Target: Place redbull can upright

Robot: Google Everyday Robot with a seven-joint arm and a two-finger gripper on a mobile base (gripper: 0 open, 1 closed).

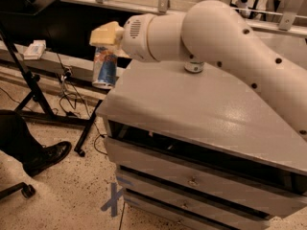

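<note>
The redbull can point(104, 67), blue and silver with a red mark, hangs nearly upright in the air just off the left edge of the grey cabinet top point(201, 109). My gripper point(107, 38), with yellowish fingers point(105, 32), is shut on the can's top end and holds it from the side. The white arm point(230, 37) reaches in from the right across the cabinet top. The can's upper part is hidden by the fingers.
The cabinet has drawers point(192, 181) on its front. A black stand point(29, 80) with cables and a low shelf holding a small white box point(34, 49) lie to the left. A person's black shoe point(45, 158) rests on the speckled floor, with blue tape point(114, 195) nearby.
</note>
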